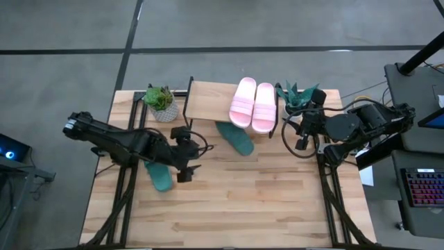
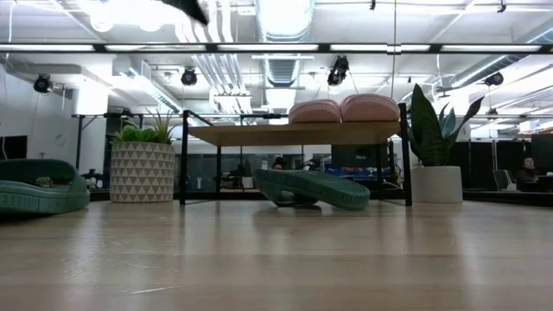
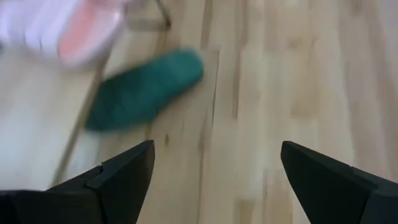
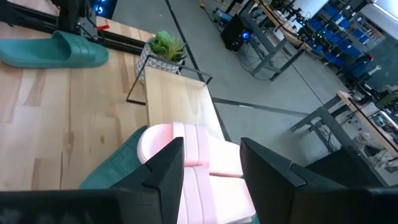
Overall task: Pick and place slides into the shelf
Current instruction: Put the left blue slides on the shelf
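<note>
On the slatted surface, a green slide lies half under the shelf; the left gripper, jaws spread, could snag a leg.

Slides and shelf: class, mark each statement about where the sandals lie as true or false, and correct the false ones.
1. Both pink slides lie side by side on top of the shelf. True.
2. One green slide lies partly under the shelf. True.
3. The other green slide is on the shelf top. False: it lies on the table, near the left end effector.
4. The left end effector grips a slide. False: it is open and empty.
</note>
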Controlling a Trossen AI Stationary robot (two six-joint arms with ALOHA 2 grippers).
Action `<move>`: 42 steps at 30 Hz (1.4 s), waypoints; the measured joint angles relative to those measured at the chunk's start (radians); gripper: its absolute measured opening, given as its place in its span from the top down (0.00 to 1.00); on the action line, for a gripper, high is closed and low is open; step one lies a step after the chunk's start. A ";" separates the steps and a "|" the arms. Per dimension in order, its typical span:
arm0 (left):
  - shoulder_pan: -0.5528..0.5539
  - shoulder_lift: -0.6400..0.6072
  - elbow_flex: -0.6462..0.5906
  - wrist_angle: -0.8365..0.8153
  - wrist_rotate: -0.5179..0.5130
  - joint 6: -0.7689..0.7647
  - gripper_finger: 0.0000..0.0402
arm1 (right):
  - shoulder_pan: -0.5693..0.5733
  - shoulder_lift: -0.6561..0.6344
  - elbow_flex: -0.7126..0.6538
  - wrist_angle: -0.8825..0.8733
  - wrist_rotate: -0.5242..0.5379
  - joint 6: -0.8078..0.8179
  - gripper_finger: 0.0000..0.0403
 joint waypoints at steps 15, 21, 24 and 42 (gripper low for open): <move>-0.022 0.185 0.000 -0.535 0.057 -0.486 0.17 | 0.000 0.000 0.000 -0.001 0.000 -0.003 0.64; -0.029 0.280 -0.005 -0.575 0.094 -0.507 0.17 | 0.000 0.000 -0.003 -0.005 0.000 -0.003 0.64; -0.030 0.318 -0.029 -0.582 0.128 -0.509 0.17 | 0.000 0.000 -0.003 -0.005 0.000 -0.004 0.64; -0.030 0.209 -0.441 -0.557 0.264 -0.772 0.17 | 0.000 0.000 -0.004 -0.005 0.000 0.000 0.65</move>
